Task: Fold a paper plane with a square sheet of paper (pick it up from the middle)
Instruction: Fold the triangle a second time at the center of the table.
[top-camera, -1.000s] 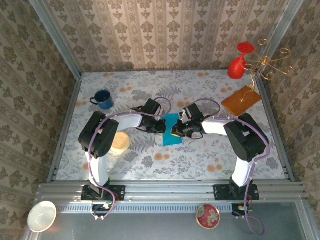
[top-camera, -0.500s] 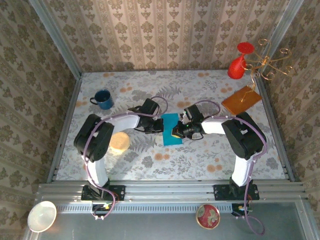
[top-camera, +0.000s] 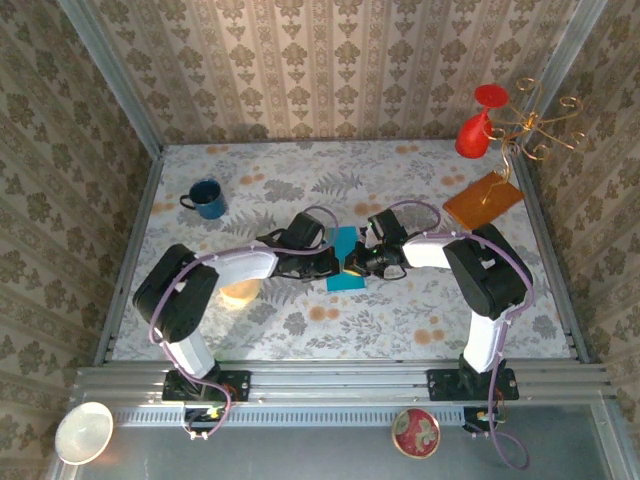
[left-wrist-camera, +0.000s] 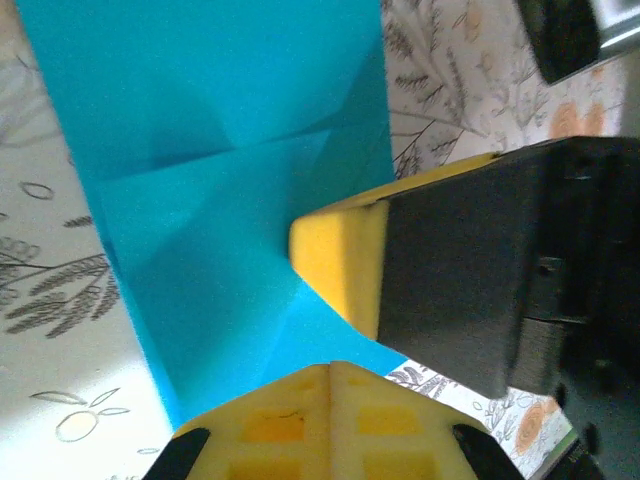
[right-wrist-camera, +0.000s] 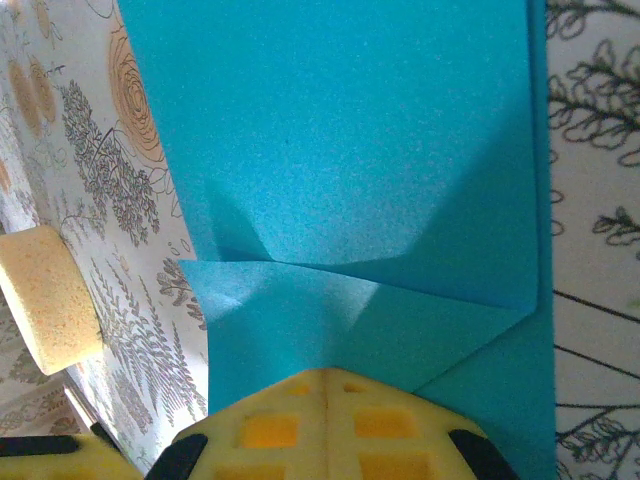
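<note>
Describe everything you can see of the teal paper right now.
The teal-blue paper is thin, matte and partly folded. The wrist views show diagonal creases meeting a cross fold, with flaps layered over the sheet and one long edge doubled. It lies on the floral table mid-workspace, between the left gripper and the right gripper, and the yellow-padded jaws of the right one rest on it.
</note>
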